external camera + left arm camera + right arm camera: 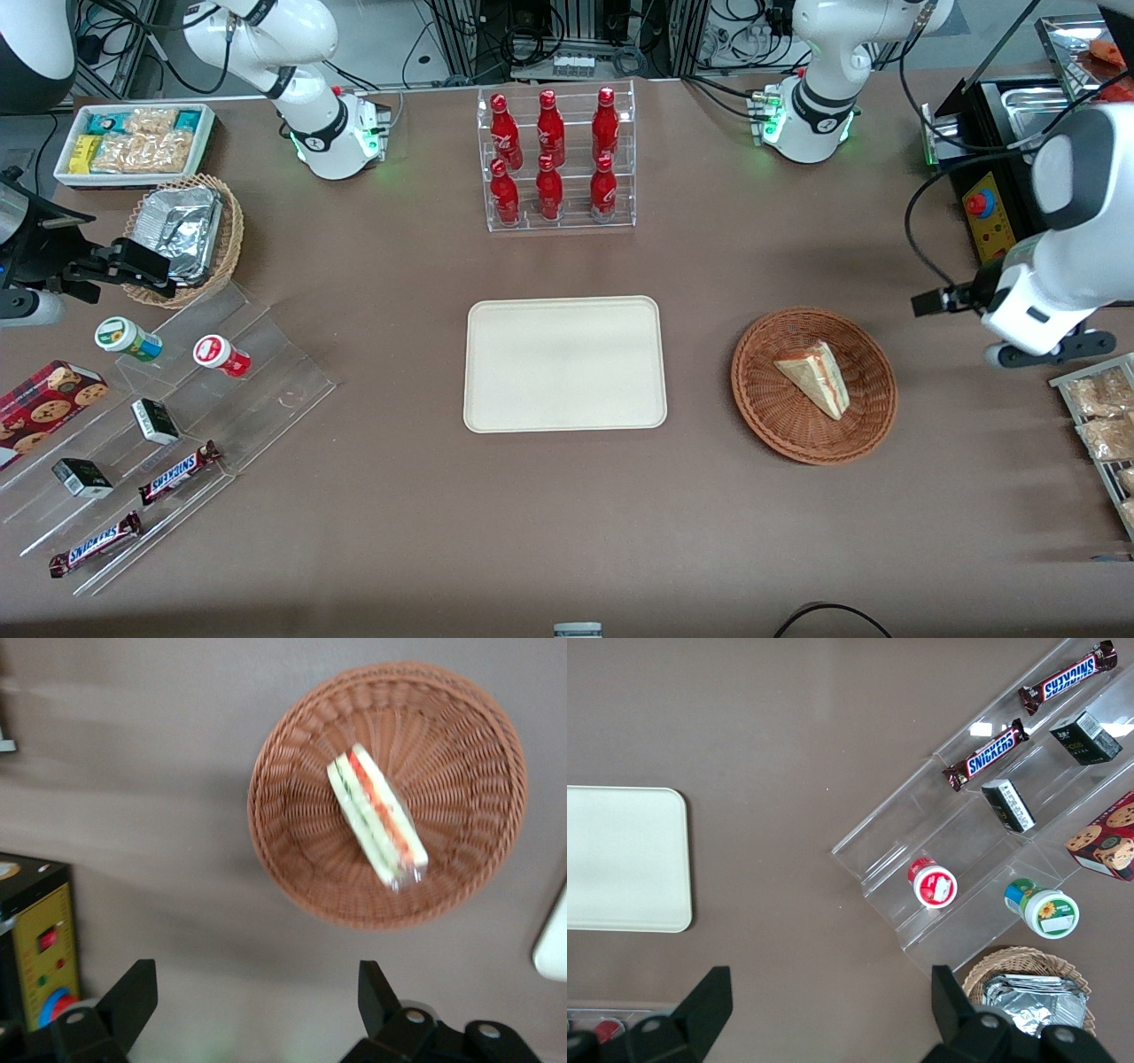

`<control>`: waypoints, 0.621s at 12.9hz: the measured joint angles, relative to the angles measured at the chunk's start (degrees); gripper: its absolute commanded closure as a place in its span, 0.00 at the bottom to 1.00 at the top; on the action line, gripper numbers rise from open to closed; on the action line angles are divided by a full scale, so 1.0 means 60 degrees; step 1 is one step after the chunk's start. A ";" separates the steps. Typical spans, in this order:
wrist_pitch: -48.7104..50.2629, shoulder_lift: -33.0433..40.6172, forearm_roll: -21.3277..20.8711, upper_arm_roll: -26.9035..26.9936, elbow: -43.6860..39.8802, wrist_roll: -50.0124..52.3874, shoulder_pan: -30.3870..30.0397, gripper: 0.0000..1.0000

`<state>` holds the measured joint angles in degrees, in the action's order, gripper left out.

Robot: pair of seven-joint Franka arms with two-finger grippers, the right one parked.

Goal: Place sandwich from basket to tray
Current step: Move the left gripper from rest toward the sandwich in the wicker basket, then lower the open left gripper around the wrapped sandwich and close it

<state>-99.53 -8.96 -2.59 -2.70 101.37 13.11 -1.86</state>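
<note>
Hand spread wide, empty, above bare counter near basket.
Sandwich lies in the basket on its side, filling edge up, likely easy to pinch across. Tray well apart, toward parked arm.

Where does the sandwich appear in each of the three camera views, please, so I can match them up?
Front view: the sandwich lies in the basket, beside the tray, toward the working arm's end.
Left wrist view: the sandwich lies in the basket, with the open gripper clear of it.
Right wrist view: not in it.
Shared landmark: the tray.
</note>
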 measured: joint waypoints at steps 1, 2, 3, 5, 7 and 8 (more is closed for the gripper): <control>-0.0775 -0.0091 0.0000 -0.0001 0.0422 0.0740 0.0001 0.00; -0.1575 -0.0190 0.0000 -0.0007 0.0867 0.1465 0.0005 0.00; -0.2366 -0.0290 0.0001 -0.0028 0.1313 0.2130 0.0023 0.00; -0.3697 -0.0477 0.0008 -0.0074 0.2036 0.3626 0.0192 0.00; -0.4348 -0.0618 0.0008 -0.0091 0.2305 0.4715 0.0498 0.00; -0.4551 -0.0698 0.0009 -0.0111 0.2328 0.5040 0.0637 0.00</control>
<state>-126.83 -13.15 -2.54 -3.37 115.34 43.35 1.96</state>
